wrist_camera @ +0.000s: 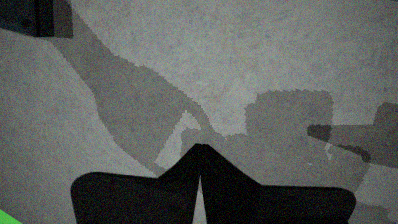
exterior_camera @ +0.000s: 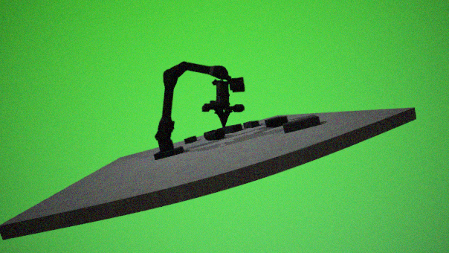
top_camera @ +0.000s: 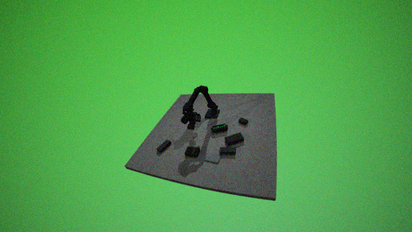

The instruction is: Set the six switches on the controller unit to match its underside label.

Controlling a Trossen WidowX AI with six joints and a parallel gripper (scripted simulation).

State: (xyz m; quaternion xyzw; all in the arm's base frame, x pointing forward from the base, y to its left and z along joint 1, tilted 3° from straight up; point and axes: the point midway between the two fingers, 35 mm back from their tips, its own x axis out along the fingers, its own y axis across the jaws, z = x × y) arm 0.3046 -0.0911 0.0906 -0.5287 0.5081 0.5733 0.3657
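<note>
Reading the label and verifying six switches apparently remain: your controller unit [top_camera: 219,129] [exterior_camera: 210,135] sits switches-up, inward from the bench's [top_camera: 256,170] [exterior_camera: 111,193] [wrist_camera: 150,30] base-side edge, label hidden. Your gripper [top_camera: 191,127] [exterior_camera: 224,126] [wrist_camera: 200,150] is closed, empty, beside it; settings can't be confirmed.

Matte black arm [top_camera: 194,99] [exterior_camera: 168,100], its black gripper [top_camera: 192,125] [exterior_camera: 224,126] [wrist_camera: 200,150] bearing tapered, pointed fingers.

The bent arm [top_camera: 202,89] [exterior_camera: 168,97] points its end effector [top_camera: 191,128] [exterior_camera: 224,126] [wrist_camera: 200,150] downward, fingertips together and empty.
</note>
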